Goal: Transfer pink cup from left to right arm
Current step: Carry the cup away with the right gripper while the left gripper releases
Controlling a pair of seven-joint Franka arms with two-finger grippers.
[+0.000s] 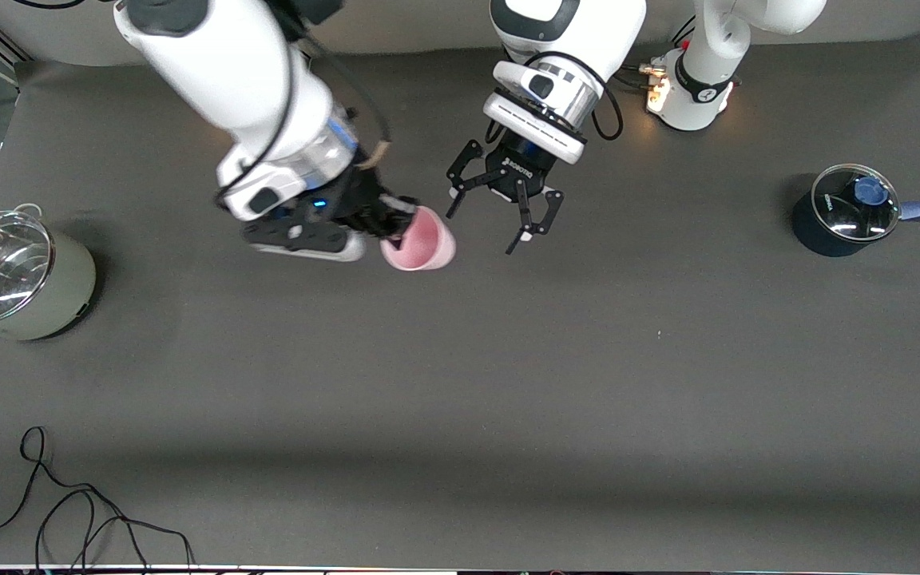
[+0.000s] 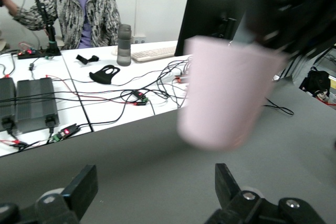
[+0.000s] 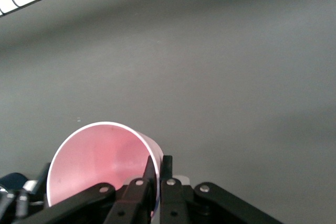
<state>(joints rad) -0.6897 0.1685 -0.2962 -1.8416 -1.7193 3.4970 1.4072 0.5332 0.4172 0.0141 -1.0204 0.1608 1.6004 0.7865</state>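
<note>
The pink cup (image 1: 422, 241) hangs tilted in the air over the table's middle, its mouth turned toward the front camera. My right gripper (image 1: 404, 227) is shut on its rim. In the right wrist view one finger sits inside the pink cup (image 3: 97, 163) and one outside, so the right gripper (image 3: 159, 165) pinches the wall. My left gripper (image 1: 493, 228) stands open beside the cup, apart from it. In the left wrist view the pink cup (image 2: 226, 95) floats past the wide-spread fingers of the left gripper (image 2: 156, 188), with nothing between them.
A grey-green pot with a glass lid (image 1: 19, 279) stands at the right arm's end of the table. A dark blue saucepan with a glass lid (image 1: 845, 212) stands at the left arm's end. A black cable (image 1: 69, 511) lies near the front edge.
</note>
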